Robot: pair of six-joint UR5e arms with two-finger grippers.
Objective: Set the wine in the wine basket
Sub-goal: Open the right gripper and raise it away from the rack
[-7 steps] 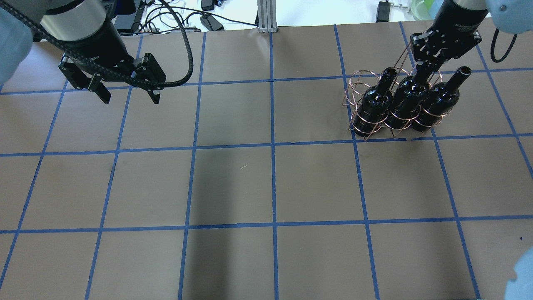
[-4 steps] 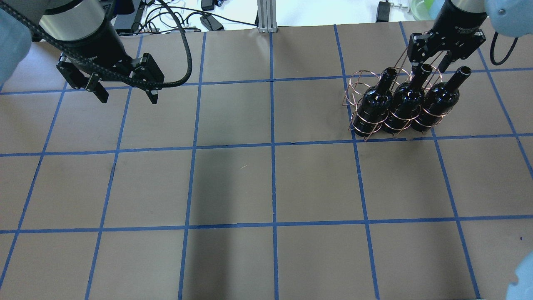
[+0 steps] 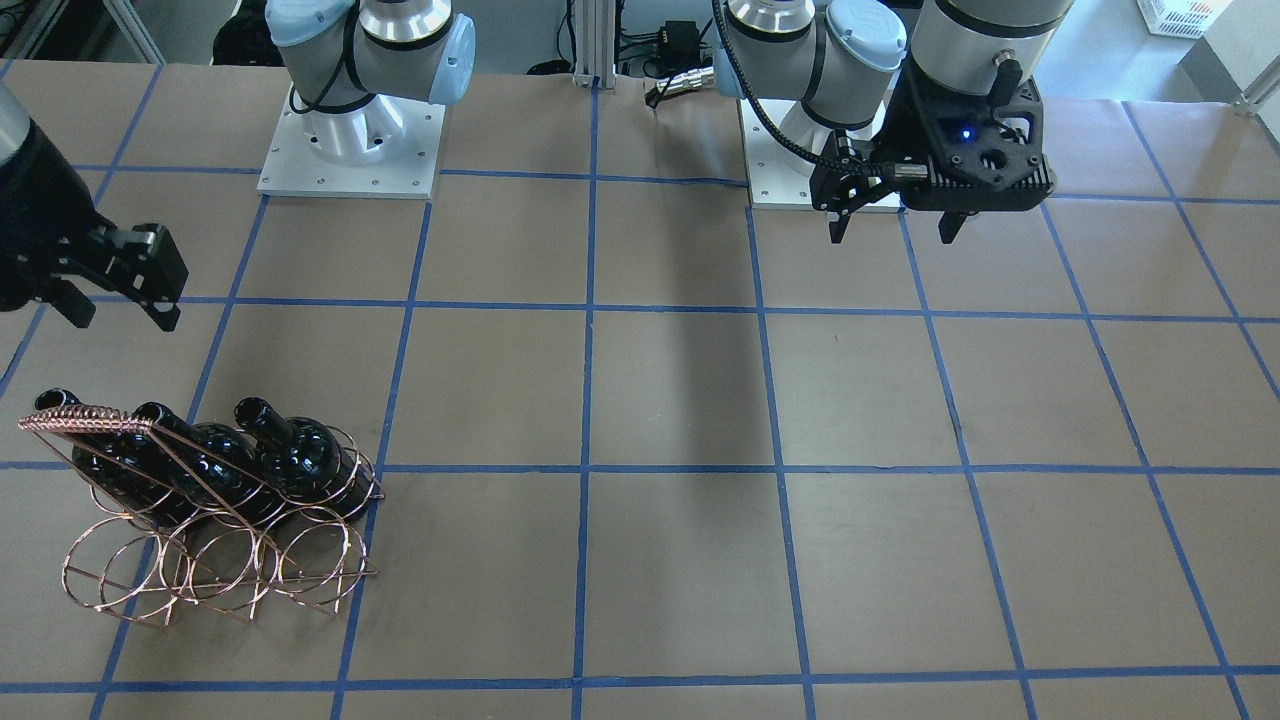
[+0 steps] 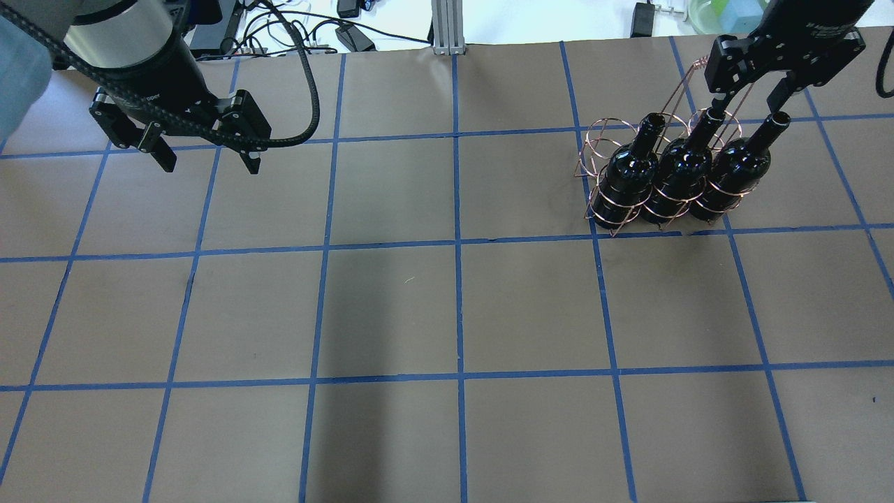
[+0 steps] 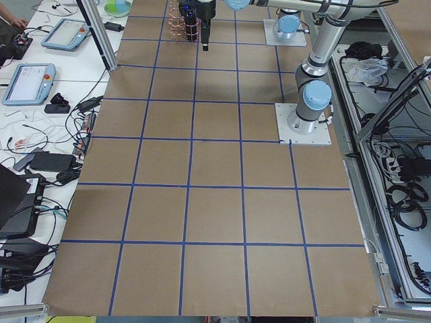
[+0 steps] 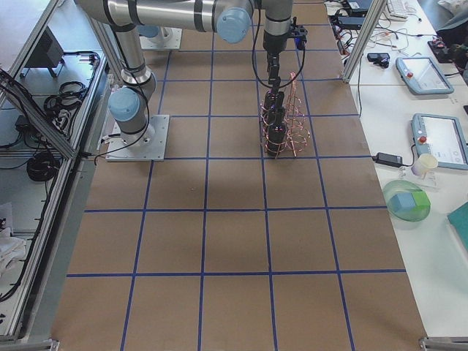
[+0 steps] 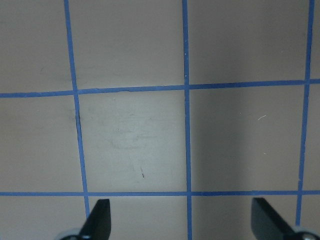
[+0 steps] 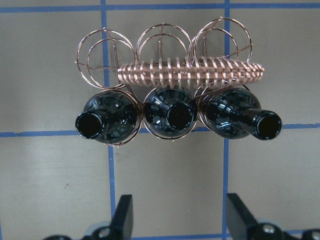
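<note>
Three glossy black wine bottles stand tilted side by side in the front loops of the copper wire wine basket (image 4: 599, 140). They are the left (image 4: 632, 171), middle (image 4: 681, 171) and right (image 4: 733, 168) bottles. My right gripper (image 4: 744, 105) is open and empty above and behind the bottle necks, touching none. In the right wrist view the bottle mouths (image 8: 170, 115) show under the coil-wrapped bar (image 8: 190, 72), beyond the open right gripper (image 8: 180, 220). My left gripper (image 4: 209, 166) is open and empty over bare table at the far left.
The brown table (image 4: 454, 314) carries a blue tape grid. The basket's back row of loops (image 8: 160, 42) holds nothing. Cables and boxes (image 4: 335, 31) lie beyond the table's far edge. The arm bases (image 3: 350, 150) stand on the robot's side.
My right gripper, closed around the middle bottle's neck a second ago, has opened, let go and drawn up and back from it. The bottle stays in the basket. The left arm has barely shifted.
</note>
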